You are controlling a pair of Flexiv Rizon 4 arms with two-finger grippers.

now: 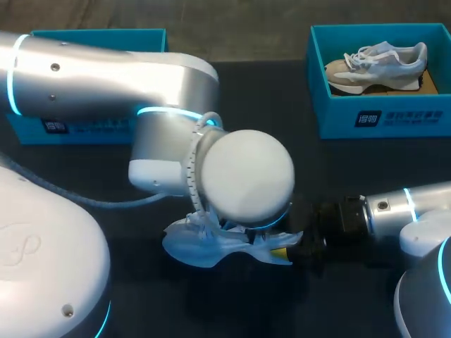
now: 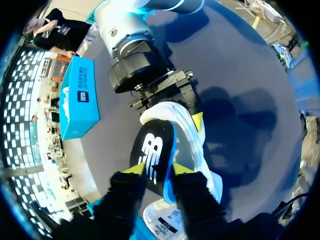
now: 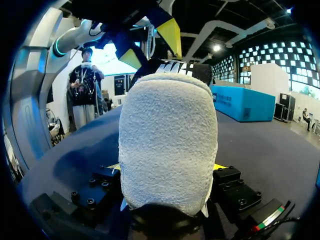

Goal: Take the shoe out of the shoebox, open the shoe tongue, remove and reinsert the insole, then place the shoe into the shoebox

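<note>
The white and pale-blue fabric sneaker (image 1: pixel 204 246) is lying out of its box on the black table top (image 1: pixel 352 169), so the first step is being judged as done. Its towelling-lined heel (image 3: pixel 167 145) is being clamped between the fingers of the right gripper (image 3: pixel 165 166). The black foam insole with a white logo (image 2: pixel 152 150) is being pinched between the fingers of the left gripper (image 2: pixel 158 169), with its far end reaching into the sneaker just ahead of them. Whether it is being drawn out or fed back cannot be told. Boxing is being left for last.

In the head view, the insole and the left fingers are being hidden under the left arm. There is a second pale sneaker (image 1: pixel 380 63) being shown inside one teal cardboard shoebox (image 1: pixel 380 116), with another teal box (image 1: pixel 99 33) well beyond both grippers. Each grasp is being shown in both wrist views.
</note>
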